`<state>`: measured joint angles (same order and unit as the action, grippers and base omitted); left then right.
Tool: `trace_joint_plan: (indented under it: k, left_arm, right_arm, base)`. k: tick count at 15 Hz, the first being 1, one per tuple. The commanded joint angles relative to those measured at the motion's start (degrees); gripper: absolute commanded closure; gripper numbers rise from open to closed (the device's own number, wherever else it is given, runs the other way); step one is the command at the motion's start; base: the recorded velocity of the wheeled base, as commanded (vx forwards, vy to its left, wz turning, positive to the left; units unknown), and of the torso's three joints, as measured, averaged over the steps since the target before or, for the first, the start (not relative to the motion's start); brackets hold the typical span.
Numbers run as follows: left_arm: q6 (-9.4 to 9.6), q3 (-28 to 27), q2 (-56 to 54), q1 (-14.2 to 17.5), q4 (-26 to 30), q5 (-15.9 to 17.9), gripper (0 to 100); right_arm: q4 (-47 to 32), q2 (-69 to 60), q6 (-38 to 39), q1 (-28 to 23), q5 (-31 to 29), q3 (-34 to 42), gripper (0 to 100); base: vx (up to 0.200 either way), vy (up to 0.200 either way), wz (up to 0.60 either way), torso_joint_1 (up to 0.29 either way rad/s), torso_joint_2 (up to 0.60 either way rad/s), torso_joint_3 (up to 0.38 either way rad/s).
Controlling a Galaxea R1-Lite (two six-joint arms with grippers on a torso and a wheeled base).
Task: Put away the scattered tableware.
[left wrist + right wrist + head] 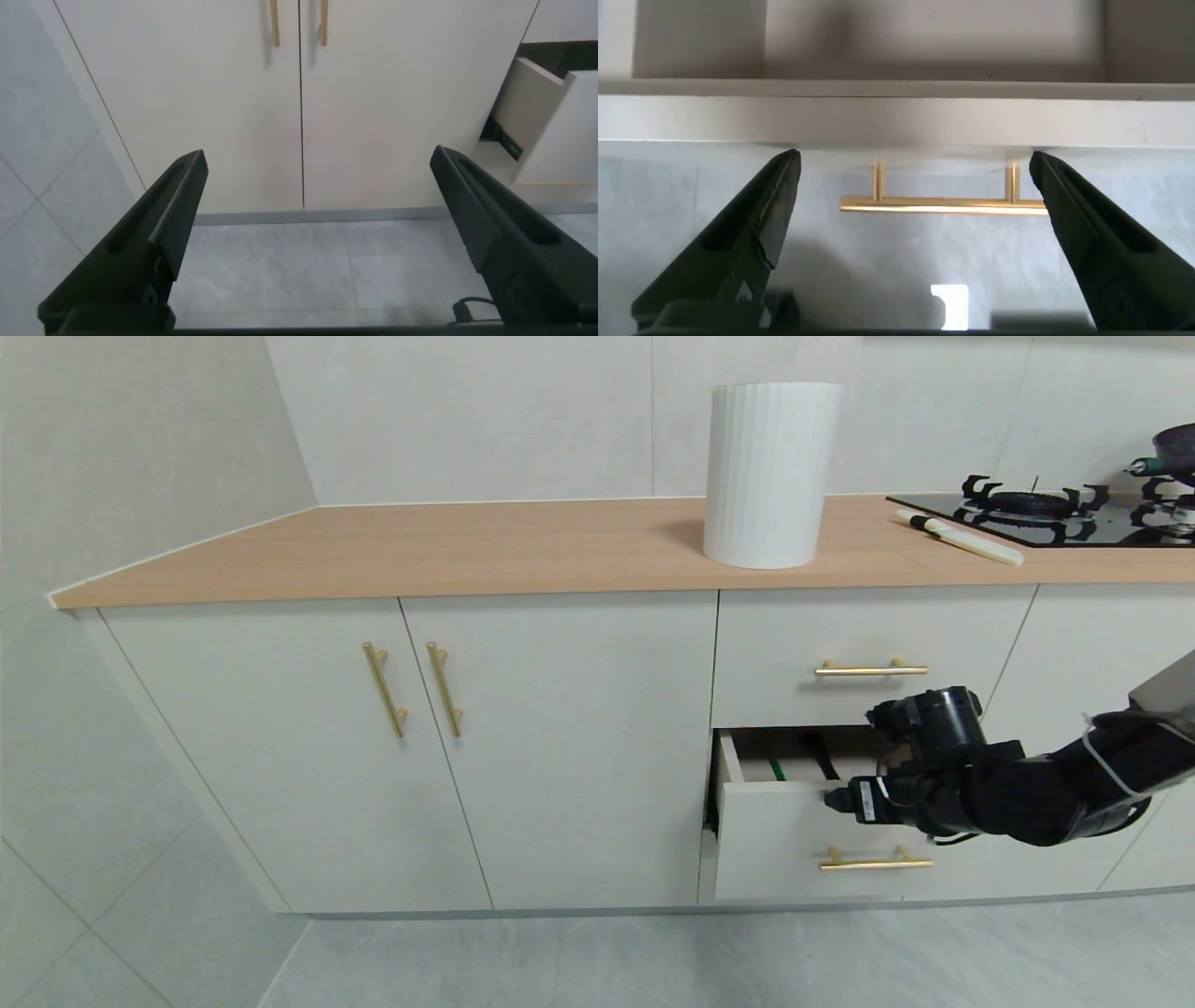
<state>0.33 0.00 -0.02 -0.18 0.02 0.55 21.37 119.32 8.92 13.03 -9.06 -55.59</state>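
Note:
A lower drawer (794,831) under the wooden countertop (467,551) stands partly pulled out, with dark and green items (775,767) lying inside. My right gripper (834,798) is at the top edge of the drawer's front panel, open. In the right wrist view the right gripper (913,159) straddles that panel edge (896,119), above the drawer's gold handle (943,203). A cream-bladed knife (962,538) lies on the counter beside the stove. My left gripper (318,163) is open and holds nothing, low before the cabinet doors (301,93), with the drawer (551,121) off to one side.
A tall white ribbed cylinder (768,474) stands on the counter above the drawers. A black gas hob (1055,513) with a pan sits at the far right. A shut upper drawer (868,653) is above the open one. Grey tiled floor (560,961) lies below.

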Motion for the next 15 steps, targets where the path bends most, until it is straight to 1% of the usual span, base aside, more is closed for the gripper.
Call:
trace_joint_plan:
  k: [1,3,4,6,8,10,13,15]
  left_arm:
    - [0.02,0.00,0.02,0.01,-0.02,-0.02,0]
    - [0.02,0.00,0.02,0.01,-0.02,-0.02,0]
    - [0.02,0.00,0.02,0.01,-0.02,-0.02,0]
    - [0.02,0.00,0.02,0.01,-0.02,-0.02,0]
    - [0.02,0.00,0.02,0.01,-0.02,-0.02,0]
    - [0.02,0.00,0.02,0.01,-0.02,-0.02,0]
    - [0.02,0.00,0.02,0.01,-0.02,-0.02,0]
    - [0.02,0.00,0.02,0.01,-0.02,-0.02,0]
  right_arm:
    - [0.08,4.69,0.13,-0.73,-0.35,-3.91,0]
    - [0.60,6.10,0.22,-1.25,-0.79,-5.41,0]
    - [2.54,7.77,0.39,-1.43,-1.49,-6.81,0]
    - [5.08,9.09,0.31,-1.69,-1.67,-7.34,0]
    - [9.04,10.58,0.31,-2.13,-1.75,-7.96,0]
    - [14.67,14.01,0.57,-3.19,-2.90,-9.19,0]
    - [18.44,17.26,1.27,-3.80,-4.30,-10.77,0]
    - [18.88,18.67,3.12,-3.89,-5.09,-12.79,0]
  base:
    - [0.000,0.000,0.00,0.000,0.00,0.000]
    - [0.000,0.000,0.00,0.000,0.00,0.000]
    - [0.000,0.000,0.00,0.000,0.00,0.000]
    - [0.000,0.000,0.00,0.000,0.00,0.000]
    - [0.000,0.000,0.00,0.000,0.00,0.000]
    - [0.000,0.000,0.00,0.000,0.00,0.000]
    - [0.000,0.000,0.00,0.000,0.00,0.000]
    - [0.000,0.000,0.00,0.000,0.00,0.000]
